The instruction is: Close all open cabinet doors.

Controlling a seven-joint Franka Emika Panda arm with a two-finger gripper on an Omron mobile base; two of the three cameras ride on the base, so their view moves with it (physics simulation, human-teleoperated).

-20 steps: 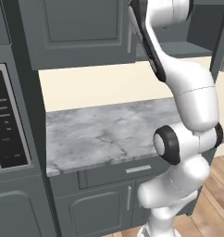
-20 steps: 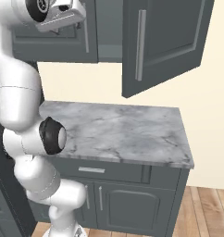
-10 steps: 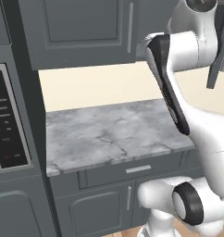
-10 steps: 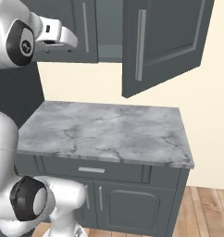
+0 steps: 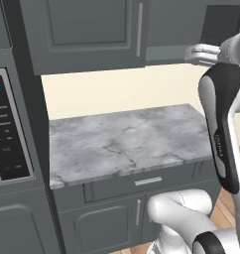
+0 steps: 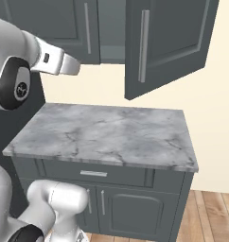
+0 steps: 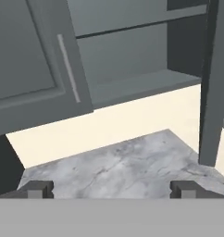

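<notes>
Two tall dark grey cabinet doors hang above the counter. The left door (image 6: 55,23) lies shut, its silver bar handle (image 6: 86,28) upright. The right door (image 6: 171,42) stands swung out towards me, its handle (image 6: 144,45) facing right, and the grey shelves (image 7: 132,51) show behind it. In the hand view the shut door (image 7: 26,60) is at the left and the open door (image 7: 213,83) is edge-on at the right. My gripper (image 7: 111,189) is open, holds nothing, and faces the cabinet from a distance. My hand (image 6: 59,62) hovers left of the open door, below the shut one.
A grey marble counter (image 6: 111,134) lies under the cabinets, with a drawer (image 6: 93,173) and base-cabinet doors (image 6: 130,215) beneath it. A tall dark unit with an oven panel (image 5: 8,134) borders the counter's left side. Wood floor (image 6: 213,217) shows at the right.
The arm has folded down. My hand dropped from in front of the shut door's top to the cabinet's lower edge. The open door has not moved.
</notes>
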